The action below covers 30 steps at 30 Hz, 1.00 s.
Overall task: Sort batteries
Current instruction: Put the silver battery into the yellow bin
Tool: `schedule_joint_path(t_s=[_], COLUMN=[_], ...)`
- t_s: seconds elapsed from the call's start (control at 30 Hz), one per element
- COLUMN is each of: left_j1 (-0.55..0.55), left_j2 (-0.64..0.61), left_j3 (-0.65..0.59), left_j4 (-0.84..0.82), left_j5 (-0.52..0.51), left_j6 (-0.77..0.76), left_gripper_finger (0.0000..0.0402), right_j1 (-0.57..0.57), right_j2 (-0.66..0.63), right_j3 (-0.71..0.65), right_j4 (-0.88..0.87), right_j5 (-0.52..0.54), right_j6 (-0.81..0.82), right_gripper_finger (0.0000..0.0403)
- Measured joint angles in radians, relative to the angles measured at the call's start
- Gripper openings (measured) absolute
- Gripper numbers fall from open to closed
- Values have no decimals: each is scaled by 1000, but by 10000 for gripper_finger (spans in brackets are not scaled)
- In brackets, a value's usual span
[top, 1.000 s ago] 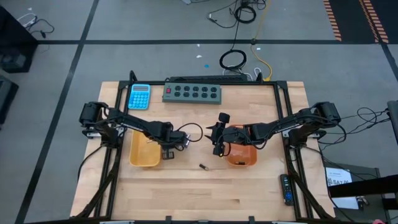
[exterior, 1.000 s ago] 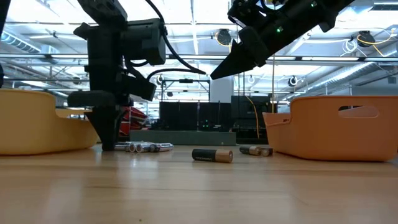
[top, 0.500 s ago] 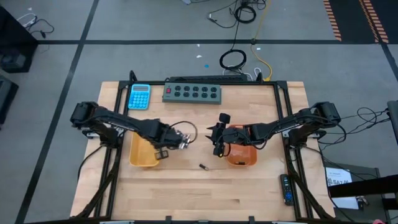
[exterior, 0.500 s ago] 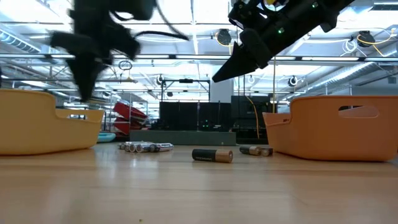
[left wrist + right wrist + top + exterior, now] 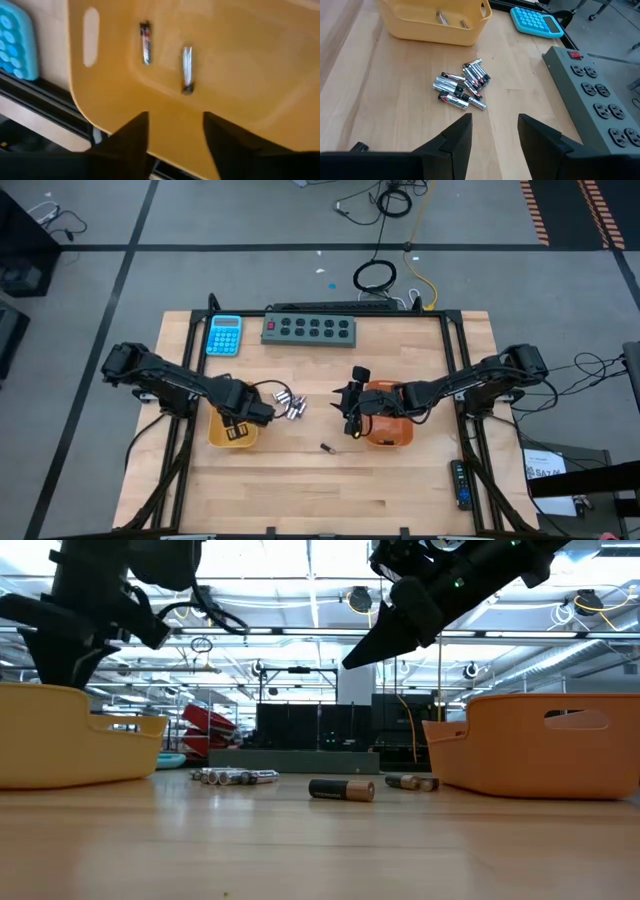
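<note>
A pile of small batteries (image 5: 290, 406) (image 5: 462, 89) lies on the wooden table between the two trays. One battery (image 5: 326, 448) (image 5: 342, 789) lies alone nearer the front edge. My left gripper (image 5: 238, 428) (image 5: 175, 116) hangs open above the yellow tray (image 5: 230, 432) (image 5: 240, 45), in which two batteries (image 5: 145, 42) (image 5: 186, 69) lie on the floor. My right gripper (image 5: 349, 420) (image 5: 495, 119) (image 5: 352, 660) is open and holds nothing. It hovers beside the orange tray (image 5: 388, 425) (image 5: 540, 745), raised above the table and pointing toward the pile.
A blue calculator (image 5: 224, 335) (image 5: 536, 22) and a grey power strip (image 5: 310, 329) (image 5: 592, 92) lie along the far edge. A black frame (image 5: 455, 370) runs along the table's sides. Bare wood lies between the trays and the front edge.
My left gripper has risen from the battery pile and swung toward the table's left edge, ending above the yellow tray. The pile, hidden under that arm a second ago, now shows in full. My right gripper has kept still.
</note>
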Motion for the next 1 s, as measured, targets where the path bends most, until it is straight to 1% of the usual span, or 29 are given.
schedule_joint_path(t_s=[0.07, 0.13, 0.2, 0.3, 0.4, 0.53, 0.7, 0.83, 1.0], left_j1=[9, 17, 28, 43, 44, 49, 78, 84, 89], left_j2=[0, 0, 0, 0, 0, 22, 102, 164, 193], left_j3=[5, 23, 39, 63, 68, 68, 68, 68, 69], left_j4=[1, 21, 71, 164, 274, 417, 560, 667, 755], left_j5=[-26, -78, -139, -206, -249, -250, -178, -131, -129], left_j6=[11, 25, 29, 60, 132, 195, 241, 303, 341], left_gripper_finger=[232, 245, 249, 251, 252, 253, 252, 238, 216], right_j1=[0, 0, -2, -2, -2, -3, -2, -2, -3], right_j2=[0, 0, 0, 0, 0, 0, 0, 0, 0], right_j3=[0, 0, 0, 0, 0, 0, 0, 0, 0], right_j4=[0, 0, 2, 7, 7, 16, 23, 17, 13], right_j5=[0, 0, 0, 0, 0, 0, 0, 0, 6], right_j6=[0, -1, -3, -4, -4, -12, -14, -14, -24], right_gripper_finger=[150, 150, 150, 150, 150, 150, 150, 150, 150])
